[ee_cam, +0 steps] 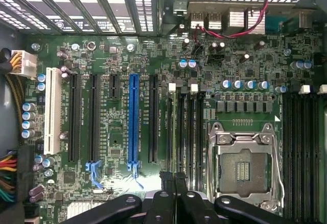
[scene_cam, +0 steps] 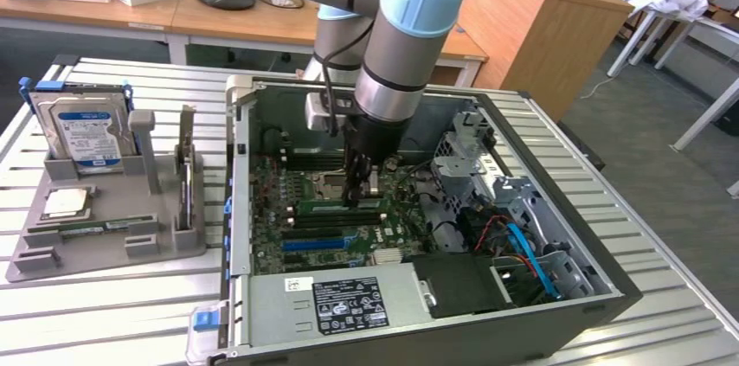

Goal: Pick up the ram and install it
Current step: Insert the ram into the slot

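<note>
The ram (scene_cam: 329,205) is a long green stick standing on edge in a memory slot of the motherboard (scene_cam: 303,240), inside the open computer case (scene_cam: 543,318). My gripper (scene_cam: 359,200) reaches straight down onto it, its fingers shut on the stick's upper edge. From the wrist view the ram (ee_cam: 173,132) appears edge-on as a thin strip running away from the closed gripper (ee_cam: 173,179), beside several dark unfilled slots. A second green stick (scene_cam: 99,227) stands on edge in the grey tray (scene_cam: 104,253) at the exterior view's left.
The tray also holds a silver hard drive (scene_cam: 83,132) and a square processor chip (scene_cam: 66,202). Beside the memory slots is the bare processor socket (ee_cam: 244,168). A power supply (scene_cam: 335,297), drive cage (scene_cam: 473,145) and blue and red cables (scene_cam: 525,253) crowd the case.
</note>
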`<state>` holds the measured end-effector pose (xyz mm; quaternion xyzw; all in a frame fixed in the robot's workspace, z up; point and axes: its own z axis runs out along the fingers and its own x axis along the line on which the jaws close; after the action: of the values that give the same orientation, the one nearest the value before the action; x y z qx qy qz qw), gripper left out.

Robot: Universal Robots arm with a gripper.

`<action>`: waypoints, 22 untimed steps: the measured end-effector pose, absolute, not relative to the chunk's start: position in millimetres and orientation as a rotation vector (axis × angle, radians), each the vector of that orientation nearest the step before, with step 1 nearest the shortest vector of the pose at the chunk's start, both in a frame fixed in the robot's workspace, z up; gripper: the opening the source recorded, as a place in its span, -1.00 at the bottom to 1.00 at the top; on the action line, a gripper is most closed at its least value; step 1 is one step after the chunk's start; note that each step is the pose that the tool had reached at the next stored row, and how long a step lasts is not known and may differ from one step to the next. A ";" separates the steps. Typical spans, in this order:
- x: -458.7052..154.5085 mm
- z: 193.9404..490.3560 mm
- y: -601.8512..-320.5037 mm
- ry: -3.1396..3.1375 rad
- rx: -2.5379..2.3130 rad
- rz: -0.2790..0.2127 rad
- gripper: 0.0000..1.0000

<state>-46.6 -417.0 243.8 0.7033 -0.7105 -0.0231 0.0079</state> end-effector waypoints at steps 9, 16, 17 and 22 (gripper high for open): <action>-47.6 237.4 -416.9 -2.221 2.198 -0.072 -0.77; -48.8 232.9 -416.9 -2.221 2.199 -0.072 -0.77; -48.8 232.3 -416.9 -2.221 2.199 -0.072 -0.77; -48.8 229.2 -416.9 -2.221 2.198 -0.072 -0.77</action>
<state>-48.8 -416.9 229.2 0.7033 -0.7105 -0.0231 0.0079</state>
